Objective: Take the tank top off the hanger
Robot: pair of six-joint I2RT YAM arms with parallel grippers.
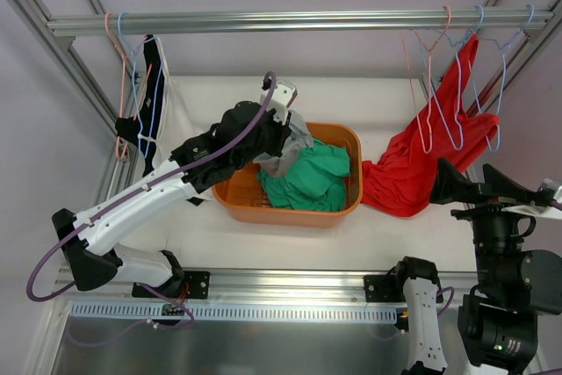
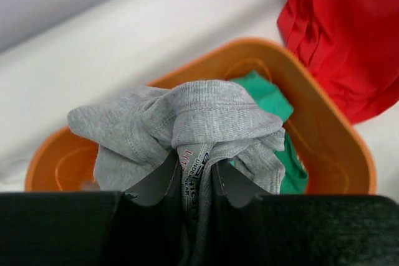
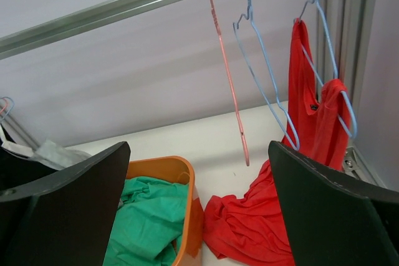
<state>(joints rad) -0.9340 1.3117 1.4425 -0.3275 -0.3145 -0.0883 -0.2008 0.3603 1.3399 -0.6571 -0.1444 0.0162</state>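
**Tank top on its hanger, right of the bin**

The red tank top (image 1: 413,173) hangs from a blue hanger (image 3: 325,38) on the rail (image 1: 299,21), up and to the right of the orange bin (image 1: 299,214). Its straps are looped over the hanger wire. Its lower part slumps onto the white surface (image 1: 219,234) and reaches the bin's right wall.

The right hand (image 3: 196,172) is right of the bin, spread wide and holding nothing. Its fingers point toward the tank top, and whether they touch it cannot be told.

The left hand (image 2: 196,166) is over the bin's left half, pinched tight on a grey garment (image 1: 294,142). The cloth bunches above the fingertips, with a label showing between them. A green garment (image 1: 307,177) lies inside the bin, toward its right side.

2 bare hangers, 1 pink (image 3: 227,85) and 1 blue (image 3: 262,73), hang on the rail between the bin and the tank top. Far left of the bin, more hangers on the same rail carry a dark garment (image 1: 154,85).
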